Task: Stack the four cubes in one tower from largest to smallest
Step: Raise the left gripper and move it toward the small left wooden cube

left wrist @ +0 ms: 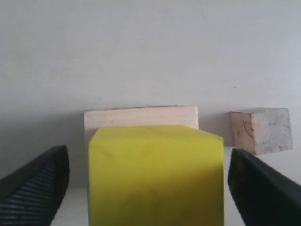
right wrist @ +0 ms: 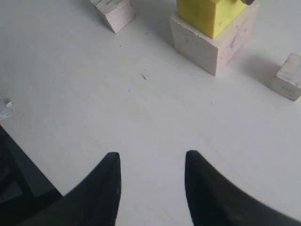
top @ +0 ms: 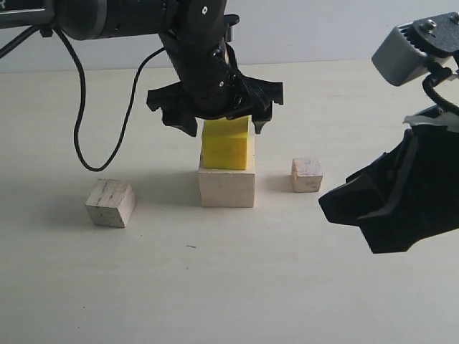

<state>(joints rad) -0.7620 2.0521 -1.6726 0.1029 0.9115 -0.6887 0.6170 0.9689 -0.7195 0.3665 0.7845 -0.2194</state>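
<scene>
Straddling the yellow cube (top: 226,143), the left gripper (top: 224,127) has its jaws spread wide. In the left wrist view a clear gap shows on each side between the cube and the black fingers (left wrist: 35,181), so nothing is gripped.

The yellow cube sits flat on top of the large wooden block (top: 226,188), its faces roughly squared with the block beneath. None of the pieces has a long axis I can make out, though the block looks a little broader than it is tall.

I count four cubes: one yellow and three of pale wood. Two are stacked in the middle of the table (top: 229,287) and two lie loose. The medium cube (top: 110,203) rests well to the left of the stack in the exterior view, turned so a vertical edge faces the camera. The smallest cube (top: 306,175) sits near the stack on its right, almost square-on, touching nothing.

The right gripper (right wrist: 151,157) hangs off to the right, well apart from the cubes, with its jaws parted and only bare tabletop between them.
</scene>
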